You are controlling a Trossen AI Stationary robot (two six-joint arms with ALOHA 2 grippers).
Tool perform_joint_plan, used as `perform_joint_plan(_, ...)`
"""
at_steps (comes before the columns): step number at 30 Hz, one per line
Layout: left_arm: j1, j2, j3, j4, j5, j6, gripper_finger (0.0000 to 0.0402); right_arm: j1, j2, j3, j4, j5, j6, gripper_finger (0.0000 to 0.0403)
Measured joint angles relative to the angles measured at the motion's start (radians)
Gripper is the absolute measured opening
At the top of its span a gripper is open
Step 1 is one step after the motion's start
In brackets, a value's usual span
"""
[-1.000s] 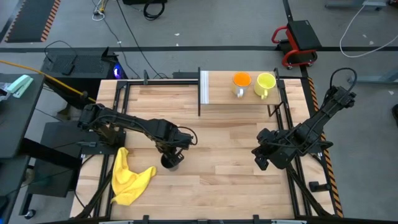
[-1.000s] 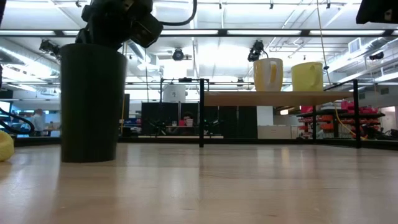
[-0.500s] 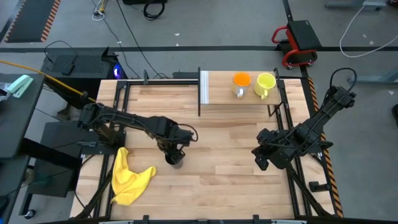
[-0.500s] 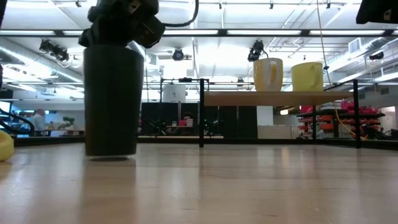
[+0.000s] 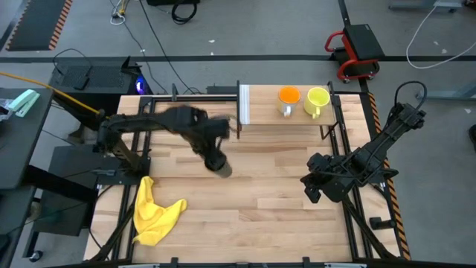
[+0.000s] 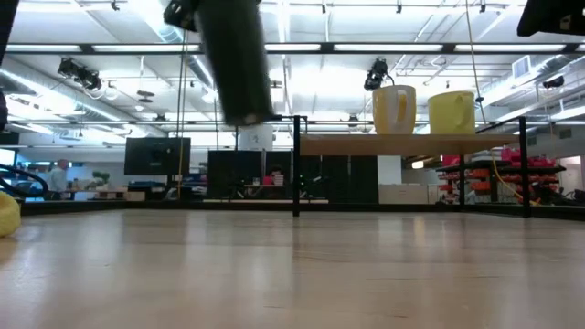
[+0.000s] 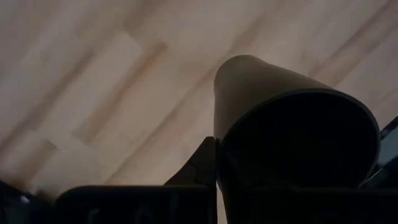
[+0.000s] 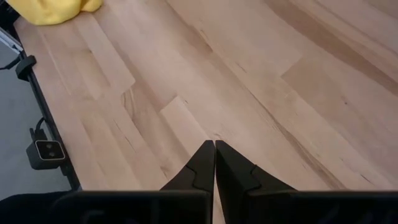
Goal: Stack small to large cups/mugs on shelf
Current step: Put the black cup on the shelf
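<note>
The tall black cup point(image 6: 236, 59) hangs high above the tabletop, and my left gripper point(image 5: 216, 151), blurred in the high view, is shut on it near the table's middle. The orange mug point(image 5: 288, 97) and the yellow-green mug point(image 5: 317, 99) stand side by side on the shelf point(image 5: 275, 119) at the far edge. The low view shows both, the orange mug point(image 6: 394, 110) left of the yellow-green mug point(image 6: 452, 112). My right gripper point(image 8: 214, 163) waits shut over the table's right side, holding nothing. My left gripper holds the black cup by its rim point(image 7: 219, 140), coming from above and pointing down. One finger point(image 7: 200, 167) lies outside the wall; the other is lost in the dark inside of the cup. The cup hangs below the fingers, slightly tilted and clear of the table.
A yellow cloth point(image 5: 152, 212) lies crumpled near the table's left front corner. The shelf has a flat white strip at its left end and black posts point(image 6: 296, 164). Bare wood lies between the cup and the shelf.
My left gripper has risen and gone toward the far edge and the shelf, carrying the black cup. The cup stood on the table a second ago; it slid slightly right and now hangs lifted clear, slightly tipped.
</note>
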Motion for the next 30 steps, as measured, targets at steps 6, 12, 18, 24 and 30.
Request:
perform_joint_plan(6, 0.122, 0.021, 0.215, -0.057, -0.027, 0.103, 0.0009, 0.0, 0.0, 0.0, 0.0, 0.001, 0.0, 0.002)
perform_joint_plan(12, 0.222, 0.113, 0.448, -0.091, -0.026, 0.201, 0.0009, 0.0, 0.0, 0.0, -0.005, 0.007, 0.017, 0.002)
perform_joint_plan(18, 0.282, 0.187, 0.501, -0.065, -0.01, 0.262, 0.0009, 0.0, -0.016, 0.0, -0.14, 0.047, 0.154, 0.0007)
perform_joint_plan(24, 0.311, 0.245, 0.505, -0.038, -0.008, 0.3, 0.0009, -0.001, -0.062, 0.0, -0.217, 0.074, 0.217, 0.001)
perform_joint_plan(30, 0.338, 0.247, 0.505, 0.09, -0.004, 0.318, 0.0009, -0.029, -0.108, 0.001, -0.241, 0.15, 0.206, 0.0004)
